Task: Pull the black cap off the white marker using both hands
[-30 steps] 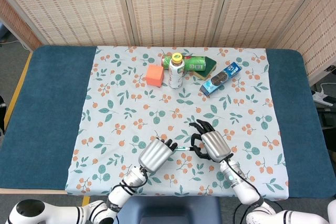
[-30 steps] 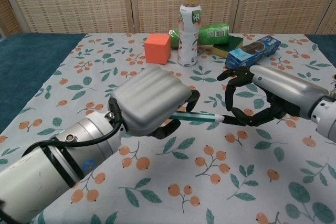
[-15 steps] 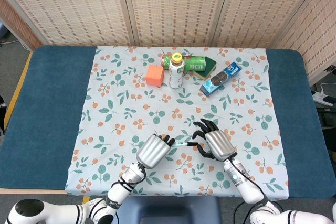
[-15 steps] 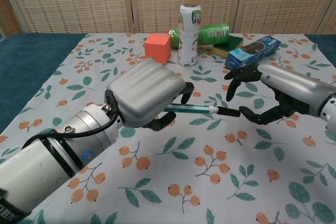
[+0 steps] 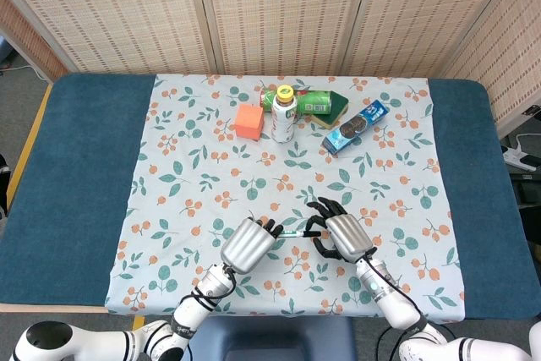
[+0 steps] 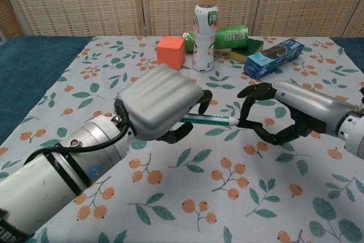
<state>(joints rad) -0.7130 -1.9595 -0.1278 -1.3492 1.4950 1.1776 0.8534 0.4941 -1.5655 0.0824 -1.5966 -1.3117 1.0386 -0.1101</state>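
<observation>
Left hand [image 6: 162, 103] is clamped round the barrel of the white marker [image 6: 207, 120], held level above the worktop [image 5: 84, 166]. Right hand [image 6: 284, 112] has its fingertips closed about the black cap [image 6: 238, 123] at the marker's far end from the left hand (contact looks like a pinch, though partly hidden). Cap appears still seated: both grips set, the pull itself outstanding. Well beyond both hands stand an orange cube [image 6: 170, 52], a drinks bottle [image 6: 205, 29] and a blue biscuit packet [image 6: 273, 56]
</observation>
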